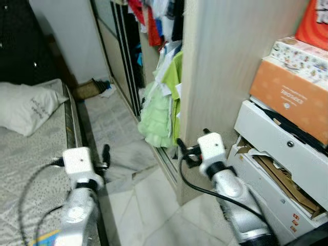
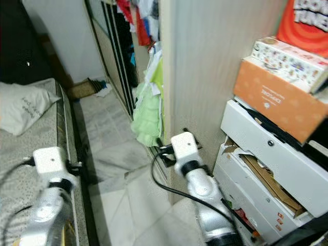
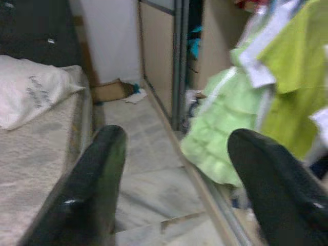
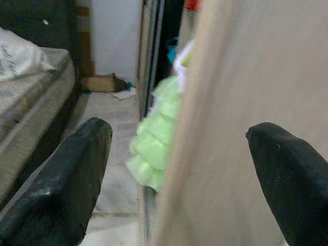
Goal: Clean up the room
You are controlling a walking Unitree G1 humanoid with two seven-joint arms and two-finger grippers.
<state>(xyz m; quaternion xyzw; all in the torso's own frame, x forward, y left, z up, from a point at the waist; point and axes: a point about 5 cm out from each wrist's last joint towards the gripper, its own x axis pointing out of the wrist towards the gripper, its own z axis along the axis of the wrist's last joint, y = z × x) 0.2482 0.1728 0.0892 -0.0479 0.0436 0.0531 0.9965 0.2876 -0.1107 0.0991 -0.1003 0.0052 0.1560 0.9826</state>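
Note:
A pale green ruffled garment [image 1: 156, 120] hangs in the open wardrobe, under a lime green shirt [image 1: 177, 77]. Flattened cardboard and scraps of litter [image 1: 92, 89] lie on the floor at the far wall. My left gripper [image 3: 174, 143] is open and empty, held low beside the bed edge and pointing down the aisle. My right gripper [image 4: 179, 133] is also open and empty. It hovers close to the wardrobe's wooden side panel [image 1: 225, 61], with the green garment just ahead of it.
A mattress [image 1: 36, 154] with a white pillow [image 1: 25, 105] lies on the left. On the right, white drawers [image 1: 287, 154] stuffed with cardboard carry an orange box [image 1: 289, 97]. A narrow tiled aisle [image 1: 118, 133] runs between bed and wardrobe.

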